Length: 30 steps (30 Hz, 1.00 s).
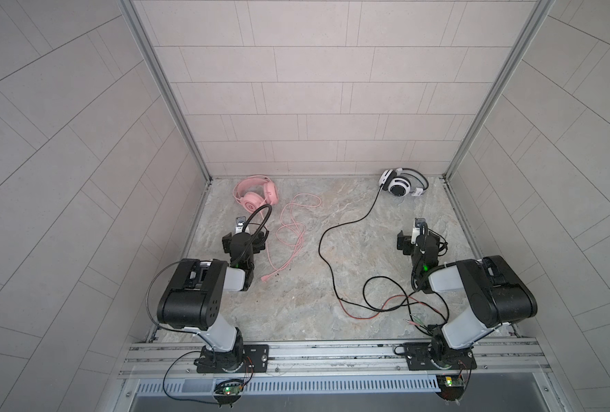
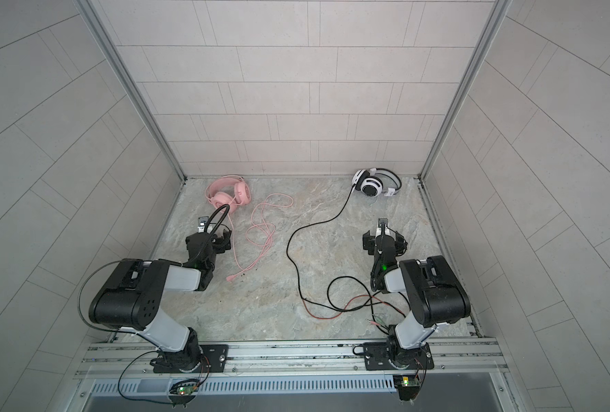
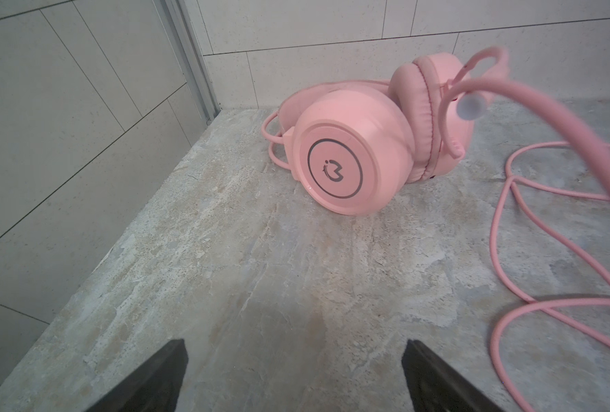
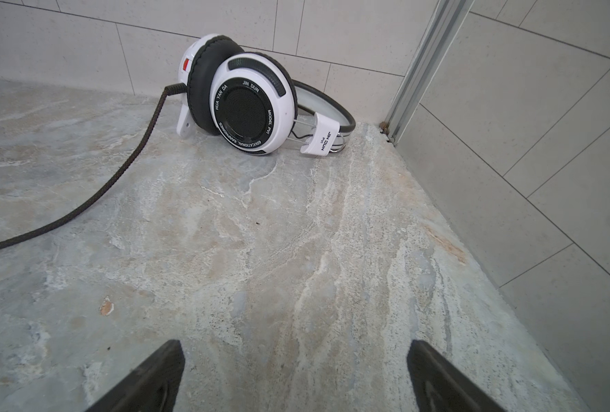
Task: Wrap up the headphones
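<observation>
The pink headphones point(image 1: 257, 194) point(image 2: 228, 194) lie on their side at the back left of the table, with one ear cup facing the left wrist camera point(image 3: 360, 149). Their pink cable point(image 1: 289, 228) point(image 3: 510, 214) trails in loose loops toward the front. The white-and-black headphones point(image 1: 401, 183) point(image 2: 375, 183) point(image 4: 250, 107) sit in the back right corner. Their black cable point(image 1: 326, 264) point(image 4: 118, 174) snakes forward and ends in red strands point(image 1: 353, 314) beside the right arm. My left gripper point(image 1: 245, 237) point(image 3: 294, 344) and right gripper point(image 1: 421, 242) point(image 4: 294, 342) are open and empty, each a short way in front of its headset.
Tiled walls point(image 1: 314, 107) enclose the stone-patterned table point(image 1: 296, 303) at the back and both sides, with metal corner posts point(image 4: 421, 67). An aluminium rail point(image 1: 332, 353) carrying both arm bases runs along the front edge. Small cable plugs point(image 1: 414, 321) lie near the right arm's base.
</observation>
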Tool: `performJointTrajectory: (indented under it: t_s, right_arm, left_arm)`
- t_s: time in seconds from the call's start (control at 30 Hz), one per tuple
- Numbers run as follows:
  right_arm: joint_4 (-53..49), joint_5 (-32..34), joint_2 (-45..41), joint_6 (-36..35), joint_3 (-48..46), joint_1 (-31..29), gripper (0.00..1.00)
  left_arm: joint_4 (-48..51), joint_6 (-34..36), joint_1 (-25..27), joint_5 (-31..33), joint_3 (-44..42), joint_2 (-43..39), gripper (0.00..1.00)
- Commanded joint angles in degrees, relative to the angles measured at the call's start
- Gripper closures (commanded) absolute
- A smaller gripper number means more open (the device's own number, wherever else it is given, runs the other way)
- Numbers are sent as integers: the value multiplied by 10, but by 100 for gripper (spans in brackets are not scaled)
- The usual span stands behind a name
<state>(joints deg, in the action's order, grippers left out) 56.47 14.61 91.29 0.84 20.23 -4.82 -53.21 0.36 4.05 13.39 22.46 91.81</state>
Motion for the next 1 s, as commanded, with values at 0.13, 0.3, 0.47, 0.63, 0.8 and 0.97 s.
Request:
performJointTrajectory:
  t_s: [0.13,0.3,0.47,0.63,0.8,0.97]
  right_arm:
    - [49,49,-15,-20,-22,-22,1]
    - [79,80,-83,-19,-69,-30,1]
    - [8,95,-215,23,-107,-30,1]
    - [-352,64,-367,101,8,-30,1]
    - [-519,-2,-374,216,98,-15,0]
    - [-637,-40,-316,246,208,-9,1]
  left_arm:
    - [-24,9,4,-18,-13,-15,0]
    - [100,29,20,-25,7,-104,0]
    - [213,-27,22,-81,27,-194,0]
    - [232,-166,21,-91,15,-292,0]
    - [163,-305,21,-175,-28,-342,0]
    - [172,-387,21,-305,3,-302,0]
